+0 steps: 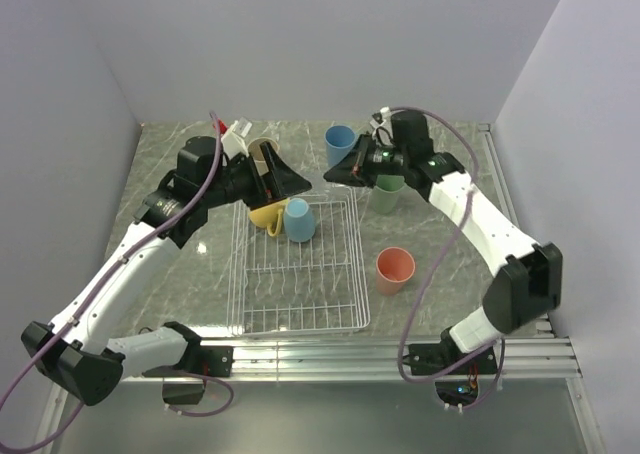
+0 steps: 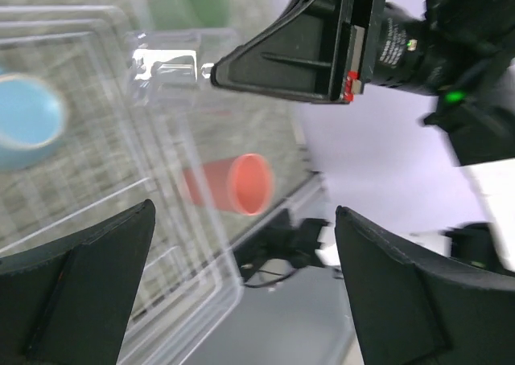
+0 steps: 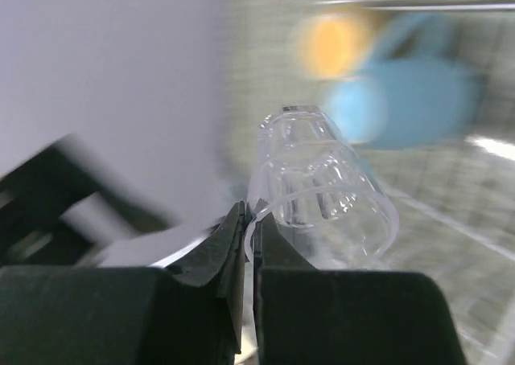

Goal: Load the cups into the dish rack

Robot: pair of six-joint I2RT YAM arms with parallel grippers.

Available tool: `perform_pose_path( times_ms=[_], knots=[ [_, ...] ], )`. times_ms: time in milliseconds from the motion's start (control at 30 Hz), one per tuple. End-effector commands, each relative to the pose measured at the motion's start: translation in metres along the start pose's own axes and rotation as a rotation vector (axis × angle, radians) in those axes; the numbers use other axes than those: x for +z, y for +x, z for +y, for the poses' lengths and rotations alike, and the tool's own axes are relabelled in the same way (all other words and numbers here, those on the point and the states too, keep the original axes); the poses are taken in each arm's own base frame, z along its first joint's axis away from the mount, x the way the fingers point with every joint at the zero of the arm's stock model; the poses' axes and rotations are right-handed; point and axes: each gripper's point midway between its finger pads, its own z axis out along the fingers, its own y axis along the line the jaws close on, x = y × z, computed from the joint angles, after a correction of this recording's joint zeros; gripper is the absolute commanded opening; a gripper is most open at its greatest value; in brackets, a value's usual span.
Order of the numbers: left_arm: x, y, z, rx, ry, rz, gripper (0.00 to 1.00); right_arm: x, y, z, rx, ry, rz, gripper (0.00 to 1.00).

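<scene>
My right gripper (image 3: 249, 216) is shut on the rim of a clear plastic cup (image 3: 322, 188), holding it in the air over the far edge of the white wire dish rack (image 1: 300, 294). In the left wrist view the same clear cup (image 2: 165, 67) hangs at the tip of the right gripper (image 2: 213, 71). My left gripper (image 1: 290, 181) hovers open and empty just left of it, above the rack's back. A yellow mug (image 1: 266, 215) and a light-blue mug (image 1: 298, 220) lie in the rack. A blue cup (image 1: 340, 144), a green cup (image 1: 387, 194), a salmon cup (image 1: 394, 270) and a beige cup (image 1: 262, 152) stand on the table.
The marble table (image 1: 450, 244) is walled on three sides. The salmon cup (image 2: 241, 184) stands right of the rack's rim (image 2: 121, 220). A metal rail (image 1: 380, 349) runs along the near edge by both arm bases.
</scene>
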Motion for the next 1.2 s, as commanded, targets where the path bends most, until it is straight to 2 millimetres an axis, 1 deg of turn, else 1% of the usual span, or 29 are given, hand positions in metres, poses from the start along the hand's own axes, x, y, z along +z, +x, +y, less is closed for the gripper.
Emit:
perform_pose_path(
  times_ms=[0, 67, 100, 167, 200, 233, 267, 300, 333, 367, 400, 433, 467, 600, 633, 667, 700, 767, 800, 833, 900, 933, 1033, 1133, 1167],
  knots=[
    [-0.025, -0.024, -0.077, 0.054, 0.336, -0.083, 0.99, -0.046, 0.006, 0.099, -0.039, -0.418, 0.042, 0.0],
    [-0.021, -0.024, -0.073, 0.051, 0.327, -0.081, 0.99, -0.056, 0.01, 0.115, -0.014, -0.474, 0.074, 0.0],
    [-0.02, -0.024, -0.073, 0.048, 0.332, -0.079, 0.99, -0.064, 0.012, 0.126, -0.04, -0.526, 0.084, 0.0],
    [-0.019, -0.021, -0.074, 0.04, 0.352, -0.073, 0.99, -0.068, 0.014, 0.132, -0.029, -0.564, 0.101, 0.0],
    [-0.018, -0.02, -0.074, 0.026, 0.369, -0.077, 0.99, -0.074, 0.016, 0.14, -0.023, -0.602, 0.118, 0.0],
    [-0.02, -0.021, -0.074, 0.022, 0.372, -0.091, 0.99, -0.074, 0.018, 0.138, -0.009, -0.608, 0.126, 0.0],
    [-0.018, -0.021, -0.071, 0.014, 0.363, -0.099, 0.99, -0.076, 0.019, 0.14, 0.024, -0.618, 0.14, 0.0],
    [-0.018, -0.022, -0.067, 0.008, 0.345, -0.104, 1.0, -0.083, 0.018, 0.147, -0.001, -0.66, 0.131, 0.0],
    [-0.02, -0.024, -0.066, 0.01, 0.331, -0.125, 0.99, -0.082, 0.021, 0.145, 0.016, -0.666, 0.145, 0.0],
    [-0.02, -0.025, -0.064, 0.012, 0.32, -0.134, 0.99, -0.085, 0.022, 0.147, 0.051, -0.675, 0.16, 0.0],
    [-0.022, -0.026, -0.063, 0.017, 0.314, -0.144, 0.99, -0.091, 0.024, 0.153, 0.025, -0.716, 0.158, 0.0],
    [-0.026, -0.026, -0.062, 0.02, 0.309, -0.155, 0.99, -0.089, 0.026, 0.149, 0.042, -0.718, 0.174, 0.0],
    [-0.026, -0.027, -0.06, 0.018, 0.303, -0.165, 1.0, -0.09, 0.027, 0.149, 0.069, -0.721, 0.192, 0.0],
    [-0.037, -0.034, -0.057, 0.018, 0.305, -0.212, 0.99, -0.095, 0.035, 0.148, 0.075, -0.772, 0.226, 0.0],
    [-0.042, -0.035, -0.06, 0.022, 0.322, -0.227, 0.99, -0.095, 0.037, 0.147, 0.083, -0.781, 0.238, 0.0],
    [-0.041, -0.034, -0.058, 0.012, 0.325, -0.223, 0.99, -0.097, 0.039, 0.149, 0.121, -0.788, 0.263, 0.0],
    [-0.041, -0.034, -0.057, 0.011, 0.326, -0.221, 0.99, -0.101, 0.045, 0.152, 0.092, -0.832, 0.272, 0.0],
    [-0.039, -0.034, -0.056, 0.011, 0.324, -0.214, 0.99, -0.101, 0.046, 0.155, 0.144, -0.86, 0.306, 0.0],
    [-0.038, -0.034, -0.056, 0.01, 0.326, -0.211, 0.99, -0.104, 0.053, 0.16, 0.119, -0.893, 0.319, 0.0],
    [-0.038, -0.035, -0.057, 0.01, 0.329, -0.212, 0.99, -0.1, 0.052, 0.16, 0.131, -0.898, 0.33, 0.0],
    [-0.039, -0.037, -0.059, 0.014, 0.338, -0.218, 0.99, -0.1, 0.055, 0.167, 0.135, -0.922, 0.345, 0.0],
    [-0.039, -0.037, -0.061, 0.017, 0.344, -0.216, 0.98, -0.097, 0.059, 0.169, 0.137, -0.922, 0.36, 0.0],
    [-0.04, -0.038, -0.065, 0.026, 0.357, -0.213, 0.97, -0.091, 0.059, 0.17, 0.144, -0.912, 0.358, 0.0],
    [-0.04, -0.039, -0.065, 0.028, 0.354, -0.216, 0.93, -0.086, 0.063, 0.17, 0.143, -0.908, 0.371, 0.0],
    [-0.04, -0.038, -0.065, 0.031, 0.354, -0.213, 0.86, -0.086, 0.062, 0.169, 0.146, -0.909, 0.372, 0.0]
  ],
)
